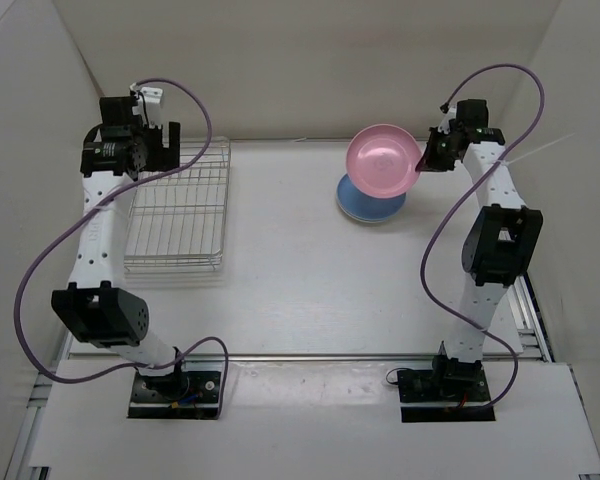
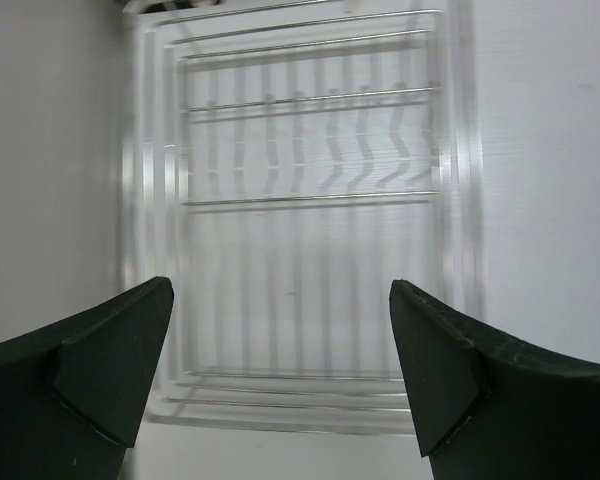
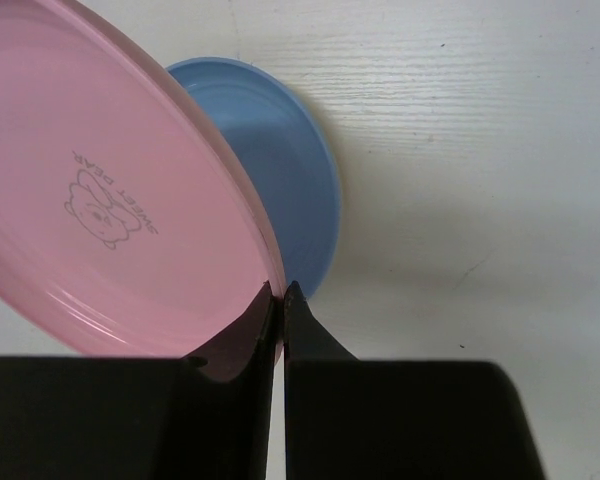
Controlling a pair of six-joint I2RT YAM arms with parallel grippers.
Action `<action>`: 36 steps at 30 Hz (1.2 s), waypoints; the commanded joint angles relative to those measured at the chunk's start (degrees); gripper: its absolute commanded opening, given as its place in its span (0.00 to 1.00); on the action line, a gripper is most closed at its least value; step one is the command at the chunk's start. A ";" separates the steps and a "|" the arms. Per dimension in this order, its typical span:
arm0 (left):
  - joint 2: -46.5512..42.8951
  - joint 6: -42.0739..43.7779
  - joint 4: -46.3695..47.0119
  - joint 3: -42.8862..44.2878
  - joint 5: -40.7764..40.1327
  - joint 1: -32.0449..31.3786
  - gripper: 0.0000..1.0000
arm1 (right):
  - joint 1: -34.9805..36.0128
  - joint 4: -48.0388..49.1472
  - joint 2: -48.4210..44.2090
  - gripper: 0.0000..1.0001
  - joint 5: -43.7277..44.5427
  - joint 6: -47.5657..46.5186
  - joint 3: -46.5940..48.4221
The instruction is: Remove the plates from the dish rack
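- Dish rack lies by the tabletop's far-left corner, seemingly unloaded. The left gripper hovers over its far end. Near the far-right corner, the right gripper holds the pink plate above the blue plate. No cream plate can be made out.
- Left wrist: the left gripper is spread wide with nothing between its jaws, and blurred rack wires lie below.
- Right wrist: the right gripper pinches only the tilted pink plate's rim, with the blue plate lying flat beneath.
- Risk: with so thin an edge grip the plate could swivel or slip. Released while tilted, it might land off-centre and skid off the blue plate.
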 commanded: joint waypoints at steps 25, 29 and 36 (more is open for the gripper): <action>-17.46 -8.26 -1.12 -3.50 19.07 2.00 1.00 | 1.71 2.63 12.15 0.00 -2.35 -0.92 6.07; -17.46 -8.26 -1.12 -3.50 19.07 2.00 1.00 | 1.71 2.63 12.67 0.00 -2.35 -1.44 5.54; -17.46 -8.26 -1.12 -3.50 20.30 2.00 1.00 | 2.24 2.11 13.20 0.02 -1.73 -1.97 5.54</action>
